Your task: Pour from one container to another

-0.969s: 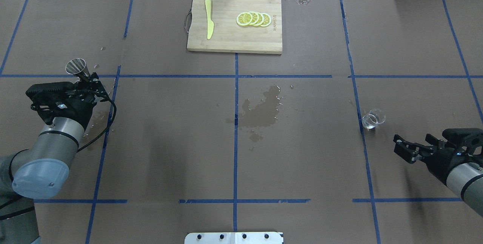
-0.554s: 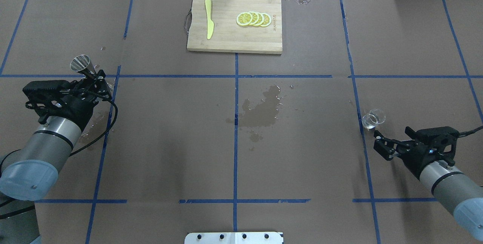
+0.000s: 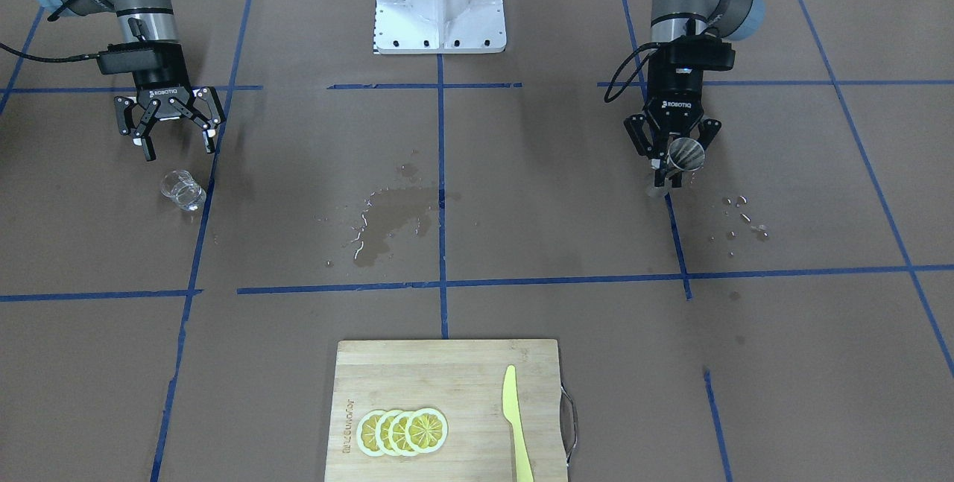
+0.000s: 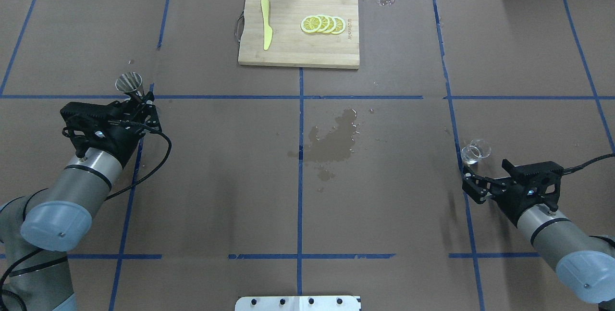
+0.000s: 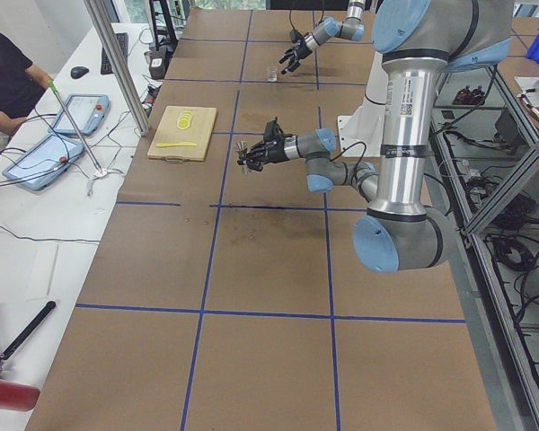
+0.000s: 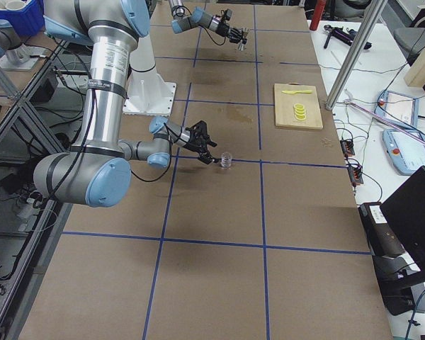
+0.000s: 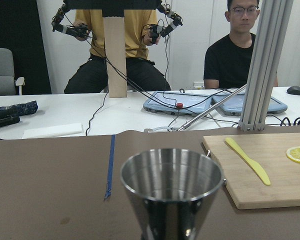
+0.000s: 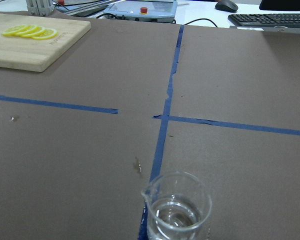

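Note:
My left gripper [image 4: 143, 103] is shut on a steel cone-shaped cup [image 4: 129, 82], held upright above the table's left side near a blue tape crossing. The cup [image 7: 172, 186] fills the lower middle of the left wrist view, and its inside looks empty. A small clear glass beaker [image 4: 475, 151] with some water stands on the table at the right. My right gripper [image 4: 469, 187] is open, low and just short of the beaker, with nothing between its fingers. The beaker [image 8: 176, 208] sits close at the bottom of the right wrist view.
A wooden cutting board [image 4: 298, 49] at the far middle carries lemon slices [image 4: 323, 24] and a yellow knife [image 4: 265, 24]. A wet spill [image 4: 334, 138] darkens the table centre. Droplets [image 3: 745, 217] lie near the left gripper. People sit past the far edge.
My left arm has carried the steel cup to the right, up to the tape crossing. My right gripper has moved left and nearer to the beaker, staying open.

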`<state>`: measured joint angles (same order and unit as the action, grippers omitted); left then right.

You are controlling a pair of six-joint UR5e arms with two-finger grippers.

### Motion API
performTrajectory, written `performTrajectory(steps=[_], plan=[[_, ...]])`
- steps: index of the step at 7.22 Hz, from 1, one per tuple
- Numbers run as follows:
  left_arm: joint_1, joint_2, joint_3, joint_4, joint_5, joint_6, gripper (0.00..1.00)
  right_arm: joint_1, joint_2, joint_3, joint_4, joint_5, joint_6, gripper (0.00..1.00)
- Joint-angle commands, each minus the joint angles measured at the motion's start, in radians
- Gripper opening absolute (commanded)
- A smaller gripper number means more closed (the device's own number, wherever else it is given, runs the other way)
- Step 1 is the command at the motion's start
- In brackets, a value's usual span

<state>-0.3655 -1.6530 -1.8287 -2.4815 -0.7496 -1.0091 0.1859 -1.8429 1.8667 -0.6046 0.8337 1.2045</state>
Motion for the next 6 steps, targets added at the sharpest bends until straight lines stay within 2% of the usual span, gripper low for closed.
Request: performTrajectory(steps=[1,2,6], plan=[[-0.001,-0.025,0.022,0.000,0.003,0.010,0.00,0.001,0.058,-0.096,0.005,-0.083,-0.046,1.00],[-0.001,-0.025,0.022,0.000,0.003,0.012,0.00,0.004,0.115,-0.145,0.006,-0.103,-0.048,1.00],[-0.003,-0.021,0.023,0.000,0.003,0.012,0.00,0.067,0.155,-0.173,0.005,-0.101,-0.054,0.98]])
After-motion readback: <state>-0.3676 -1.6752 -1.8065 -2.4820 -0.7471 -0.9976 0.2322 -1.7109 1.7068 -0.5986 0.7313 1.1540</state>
